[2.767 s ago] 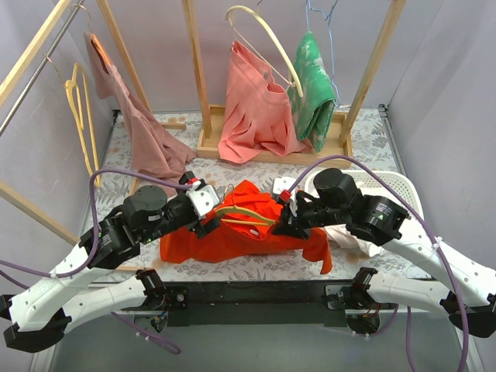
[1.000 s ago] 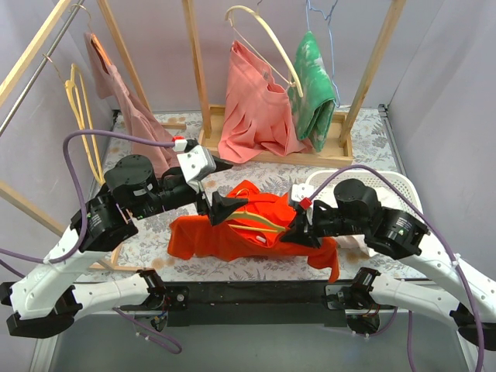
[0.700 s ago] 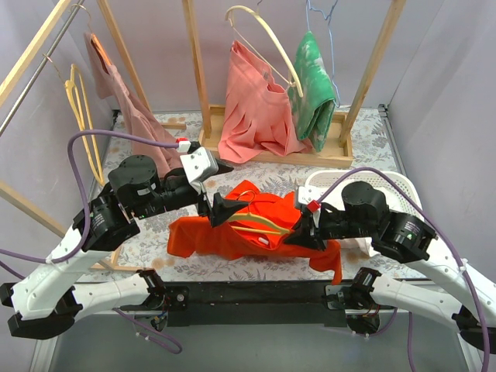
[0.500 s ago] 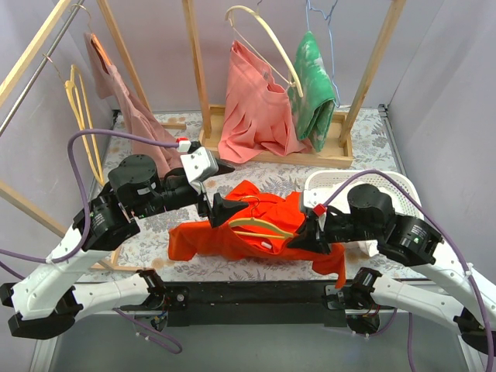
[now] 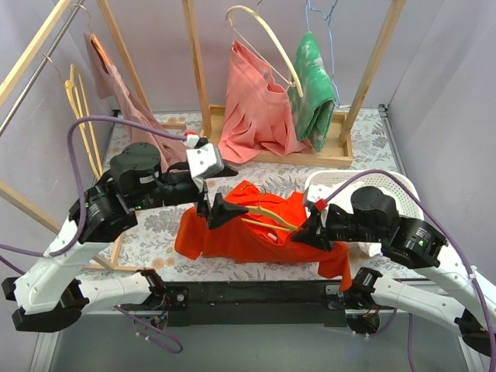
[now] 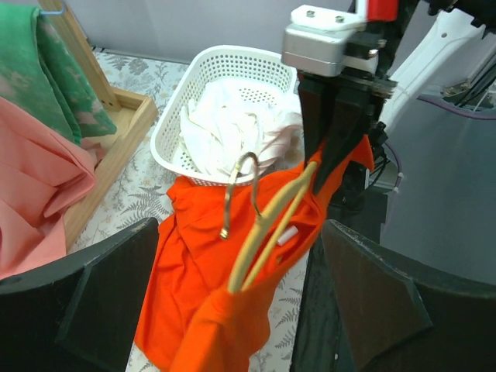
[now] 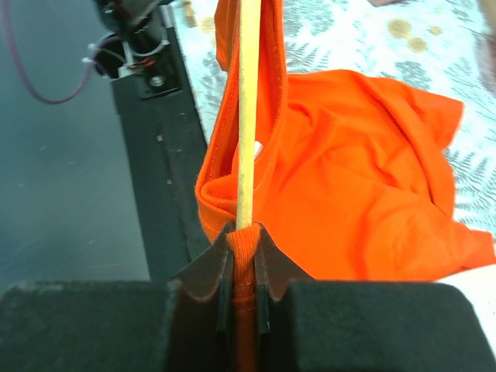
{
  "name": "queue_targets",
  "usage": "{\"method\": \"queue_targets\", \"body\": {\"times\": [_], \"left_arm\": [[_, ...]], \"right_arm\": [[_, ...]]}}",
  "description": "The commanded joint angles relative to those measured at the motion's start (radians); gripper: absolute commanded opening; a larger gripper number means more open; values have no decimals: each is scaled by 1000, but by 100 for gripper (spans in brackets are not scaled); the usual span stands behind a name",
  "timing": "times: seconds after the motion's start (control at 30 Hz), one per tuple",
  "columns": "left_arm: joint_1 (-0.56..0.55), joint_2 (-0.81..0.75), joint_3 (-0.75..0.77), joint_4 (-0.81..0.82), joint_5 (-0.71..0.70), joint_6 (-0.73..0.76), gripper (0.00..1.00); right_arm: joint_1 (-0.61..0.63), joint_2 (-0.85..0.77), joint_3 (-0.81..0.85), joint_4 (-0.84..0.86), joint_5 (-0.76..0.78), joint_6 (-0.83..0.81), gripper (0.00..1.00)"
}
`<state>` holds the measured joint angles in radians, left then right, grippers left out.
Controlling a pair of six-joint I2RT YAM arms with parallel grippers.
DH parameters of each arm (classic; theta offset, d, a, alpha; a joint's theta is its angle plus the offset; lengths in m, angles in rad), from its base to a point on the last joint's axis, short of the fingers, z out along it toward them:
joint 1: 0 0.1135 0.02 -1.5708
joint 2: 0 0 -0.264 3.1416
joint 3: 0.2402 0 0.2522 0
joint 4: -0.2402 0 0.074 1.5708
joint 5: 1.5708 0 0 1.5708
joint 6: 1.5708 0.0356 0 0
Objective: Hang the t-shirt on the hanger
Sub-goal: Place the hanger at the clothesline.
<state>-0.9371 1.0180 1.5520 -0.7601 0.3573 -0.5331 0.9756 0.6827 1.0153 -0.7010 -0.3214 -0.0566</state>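
The red-orange t-shirt hangs between my two grippers above the table, with the pale-yellow hanger partly inside it and the silver hook sticking out. My right gripper is shut on a fold of the t-shirt, and the hanger's arm runs straight out from its tips. My left gripper has its jaws wide apart. The t-shirt and hanger lie between them, and fabric bunches close to the camera.
A white basket holding white cloth stands at the right. A wooden rack at the back carries a salmon garment, a green garment and a cream hanger. Yellow hangers and a pink garment hang left.
The left arm has risen. The right gripper drew back toward the near right. The shirt's left side pulled in to the right.
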Motion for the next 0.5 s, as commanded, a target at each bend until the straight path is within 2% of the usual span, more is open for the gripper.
{"method": "queue_targets", "body": {"times": [0.0,0.13,0.17,0.37,0.47], "left_arm": [[7,-48,114,-123,20,25,87],[8,-81,77,-110,-35,27,89],[6,-85,68,-104,-34,18,89],[7,-104,-78,-76,-78,-24,88],[6,-142,-199,36,-40,-86,88]], "right_arm": [[-2,-6,23,118,102,49,1],[-2,6,40,161,185,79,1],[-2,12,51,164,249,87,1],[0,90,210,166,467,89,1],[-2,158,299,164,371,32,1]]}}
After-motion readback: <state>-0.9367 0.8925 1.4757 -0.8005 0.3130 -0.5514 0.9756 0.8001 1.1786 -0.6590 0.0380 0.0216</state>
